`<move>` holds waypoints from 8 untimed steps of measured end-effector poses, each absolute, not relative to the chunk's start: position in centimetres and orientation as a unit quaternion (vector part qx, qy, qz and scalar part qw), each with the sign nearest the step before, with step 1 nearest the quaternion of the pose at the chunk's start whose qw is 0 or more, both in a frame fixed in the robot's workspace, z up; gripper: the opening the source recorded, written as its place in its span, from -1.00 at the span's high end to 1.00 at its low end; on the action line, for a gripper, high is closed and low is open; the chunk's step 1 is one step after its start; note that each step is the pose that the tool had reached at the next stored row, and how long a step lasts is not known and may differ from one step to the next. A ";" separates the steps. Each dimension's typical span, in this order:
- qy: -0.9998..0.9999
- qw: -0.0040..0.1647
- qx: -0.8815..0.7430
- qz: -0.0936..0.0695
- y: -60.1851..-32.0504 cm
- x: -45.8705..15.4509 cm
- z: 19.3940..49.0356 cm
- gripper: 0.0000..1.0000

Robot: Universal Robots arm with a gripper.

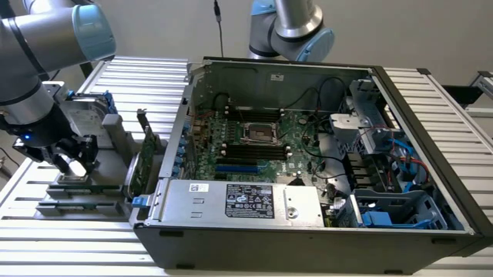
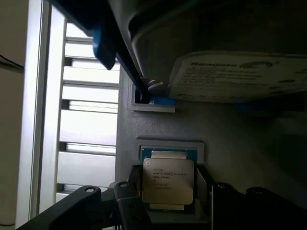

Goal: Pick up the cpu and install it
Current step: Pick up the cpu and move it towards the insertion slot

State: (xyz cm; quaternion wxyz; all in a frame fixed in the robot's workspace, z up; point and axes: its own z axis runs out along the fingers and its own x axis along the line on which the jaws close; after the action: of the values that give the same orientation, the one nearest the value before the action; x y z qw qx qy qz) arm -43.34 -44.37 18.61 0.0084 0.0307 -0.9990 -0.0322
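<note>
A grey surface of metal slats lies under a plain pale wall. At the far left of the exterior view the gripper hangs low over a grey tray. The cpu lies flat in a small nook of that tray, shiny side up, with the gripper right around it. I cannot tell if it is pinching the cpu or just spread beside it. A hard drive sits in the same tray, near the cpu but not touching it.

The cpu looks thin, light and stiff. Its metal top looks smooth, so it could slip. The under side is likely easy to hurt. The best hold is on two facing edges, kept level, with a soft squeeze.

In the tray itself, green cards stand on edge. Then comes the open case in the middle of the view. The black socket sits on the board inside, well apart from the cpu. Blue cables crowd the right side of the case.
</note>
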 end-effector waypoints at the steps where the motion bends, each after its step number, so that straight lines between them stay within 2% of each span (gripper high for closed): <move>1: -0.999 0.008 0.031 -0.033 -44.4 -43.3 18.6 -0.09; 8: -0.999 0.009 0.031 -0.035 -44.4 -43.4 18.9 -0.09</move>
State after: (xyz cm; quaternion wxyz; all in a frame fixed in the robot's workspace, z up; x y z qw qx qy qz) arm -43.35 -44.37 18.87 0.0087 0.0306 -0.9989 -0.0349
